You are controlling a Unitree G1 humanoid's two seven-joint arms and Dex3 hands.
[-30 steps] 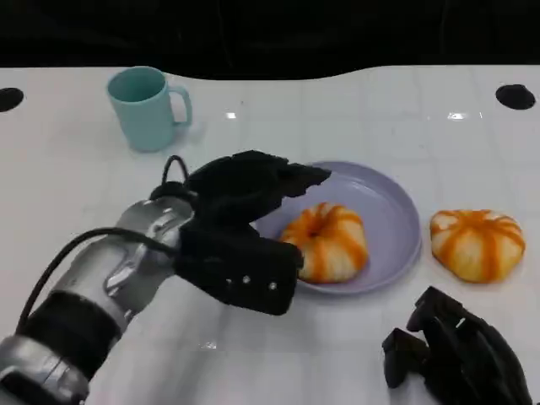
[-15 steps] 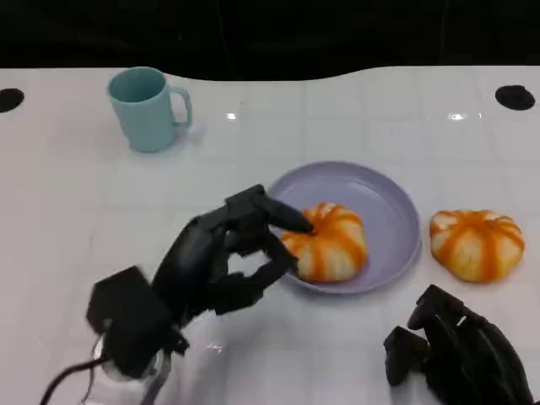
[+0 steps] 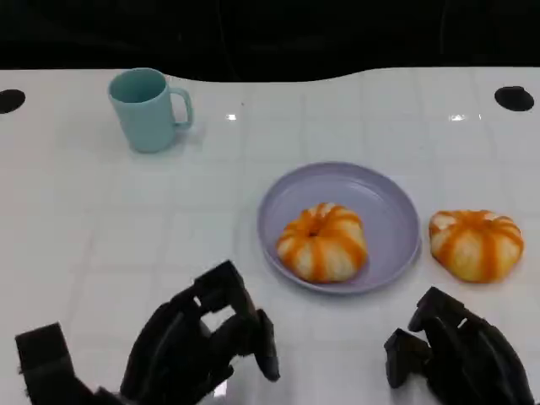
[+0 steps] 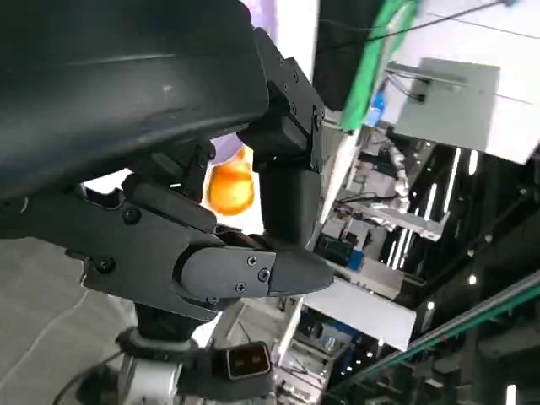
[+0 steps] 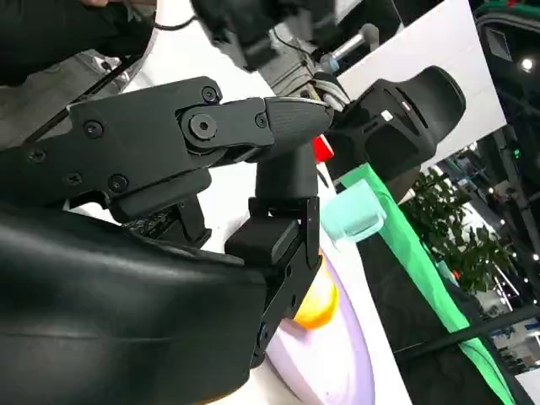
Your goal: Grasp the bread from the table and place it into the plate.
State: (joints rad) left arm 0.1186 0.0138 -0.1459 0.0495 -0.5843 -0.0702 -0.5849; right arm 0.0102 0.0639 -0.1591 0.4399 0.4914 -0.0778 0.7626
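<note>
White tiles cover the surface (image 3: pixel 101 245); one bread (image 3: pixel 323 241) sits in the plate (image 3: pixel 390 211), a second bread (image 3: pixel 477 244) lies just beside its rim; left hand (image 3: pixel 198 342) closing, empty; right hand (image 3: pixel 456 354) curled, holding nothing.

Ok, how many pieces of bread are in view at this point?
2. One bread lies in the purple plate; the other bread sits on the table just beside the plate, on the robot's right. None looks hidden.
</note>
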